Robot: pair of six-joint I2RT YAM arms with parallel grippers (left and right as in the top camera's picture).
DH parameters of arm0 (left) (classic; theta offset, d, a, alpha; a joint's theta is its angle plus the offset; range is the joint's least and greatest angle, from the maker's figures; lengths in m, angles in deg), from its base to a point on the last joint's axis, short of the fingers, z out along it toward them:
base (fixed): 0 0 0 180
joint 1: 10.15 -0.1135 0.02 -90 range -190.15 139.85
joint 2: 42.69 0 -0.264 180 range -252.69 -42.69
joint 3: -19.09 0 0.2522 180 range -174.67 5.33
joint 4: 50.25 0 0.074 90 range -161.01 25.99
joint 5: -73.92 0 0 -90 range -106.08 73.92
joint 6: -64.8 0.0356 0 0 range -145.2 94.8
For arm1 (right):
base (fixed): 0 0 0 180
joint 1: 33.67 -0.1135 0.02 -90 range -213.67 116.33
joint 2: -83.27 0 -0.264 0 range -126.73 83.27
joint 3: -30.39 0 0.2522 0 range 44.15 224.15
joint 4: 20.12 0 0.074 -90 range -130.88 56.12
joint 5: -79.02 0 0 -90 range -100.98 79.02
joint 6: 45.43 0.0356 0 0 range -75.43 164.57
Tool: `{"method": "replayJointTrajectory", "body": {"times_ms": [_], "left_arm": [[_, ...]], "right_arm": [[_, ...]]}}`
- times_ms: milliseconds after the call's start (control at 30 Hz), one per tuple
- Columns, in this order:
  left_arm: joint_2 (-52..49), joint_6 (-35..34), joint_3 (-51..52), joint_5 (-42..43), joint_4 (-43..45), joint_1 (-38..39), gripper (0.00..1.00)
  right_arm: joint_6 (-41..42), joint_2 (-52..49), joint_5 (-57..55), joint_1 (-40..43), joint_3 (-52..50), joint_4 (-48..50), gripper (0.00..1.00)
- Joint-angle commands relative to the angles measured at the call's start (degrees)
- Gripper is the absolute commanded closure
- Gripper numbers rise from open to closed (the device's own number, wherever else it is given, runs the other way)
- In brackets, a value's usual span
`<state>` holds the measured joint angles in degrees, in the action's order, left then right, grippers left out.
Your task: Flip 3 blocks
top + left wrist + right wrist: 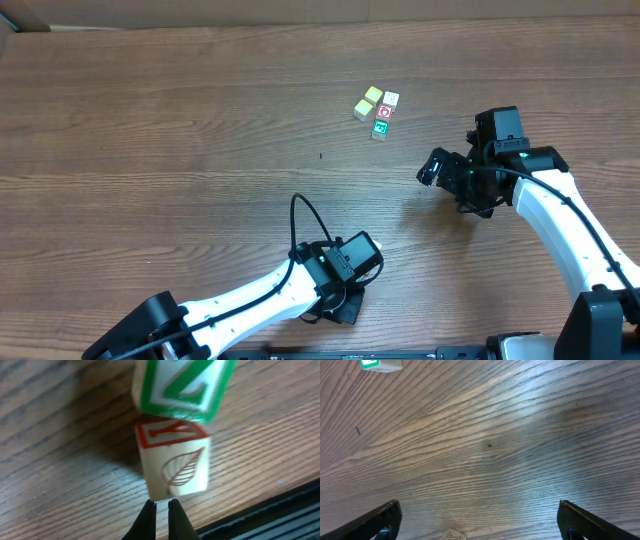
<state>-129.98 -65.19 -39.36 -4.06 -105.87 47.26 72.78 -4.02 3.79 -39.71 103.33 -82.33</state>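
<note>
In the left wrist view a tan block (175,462) with a red letter on top and a red leaf print on its side sits on the table. A green-lettered block (184,385) stands right behind it. My left gripper (161,506) is shut and empty, its tips just short of the leaf block's lower edge. From overhead the left gripper (345,303) is near the front edge and covers both blocks. A white block (391,99), a red-print block (385,112) and a green-print block (380,128) lie in a far cluster. My right gripper (450,180) (480,527) is open, over bare table.
Two yellow-topped cubes (372,94) (363,108) touch the far cluster on its left. A green-print cube (380,364) shows at the top left of the right wrist view. The table's front edge (280,502) runs close behind my left gripper.
</note>
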Motion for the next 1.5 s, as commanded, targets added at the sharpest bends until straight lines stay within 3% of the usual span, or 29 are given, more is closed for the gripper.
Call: {"method": "replayJointTrajectory", "body": {"times_ms": [0, 833, 1167, 1467], "left_arm": [[-0.09, -2.03, 1.38, -1.01, 0.13, 0.04, 0.96], [-0.09, -9.4, 1.36, -7.93, 2.97, -0.02, 0.96], [0.11, -11.47, 1.33, 0.15, 0.72, 0.11, 0.96], [12.79, -12.41, -2.71, -1.49, -3.67, -0.7, 0.96]], "right_arm": [[-0.61, -0.17, -0.37, 0.02, 0.57, 0.28, 0.0], [-0.61, -0.17, -0.37, 0.02, 0.57, 0.28, 0.0], [-0.61, -0.17, -0.37, 0.02, 0.57, 0.28, 0.0], [-0.61, -0.17, -0.37, 0.02, 0.57, 0.31, 0.0]]}}
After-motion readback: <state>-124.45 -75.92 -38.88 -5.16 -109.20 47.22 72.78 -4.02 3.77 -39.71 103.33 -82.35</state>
